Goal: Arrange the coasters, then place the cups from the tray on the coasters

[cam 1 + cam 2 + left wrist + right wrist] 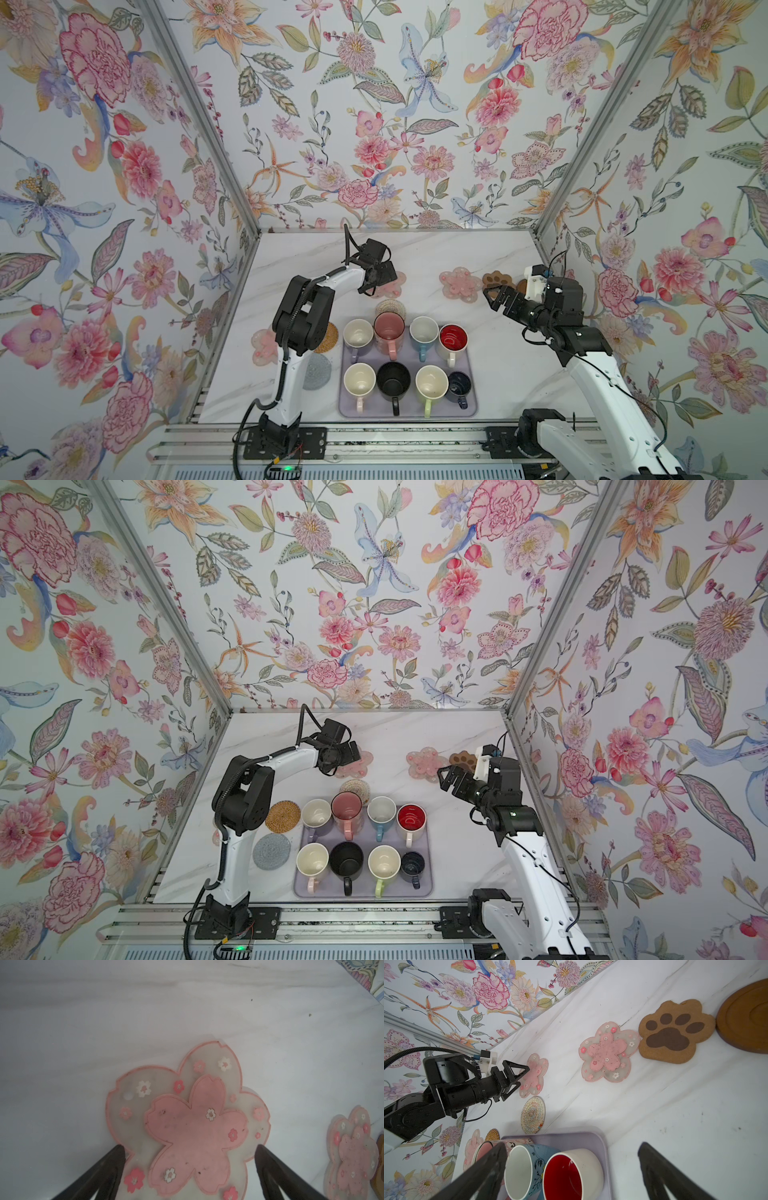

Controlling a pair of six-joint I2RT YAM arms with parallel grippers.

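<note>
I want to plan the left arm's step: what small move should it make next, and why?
Probably lower the left gripper and close on the edge of the pink flower coaster. Its jaws stand open astride it, holding nothing; all cups sit on the tray, so arranging comes first.

No writing, label, brand name, number or sign was legible anywhere in any of the views.

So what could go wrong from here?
1. The flower coaster lies flat under the open left gripper; fingers may skid off it.
2. The paw coaster sits tight between the brown disc and another flower coaster; moving one may drag neighbours.
3. The mugs crowd the tray; fingers could knock neighbours.
</note>
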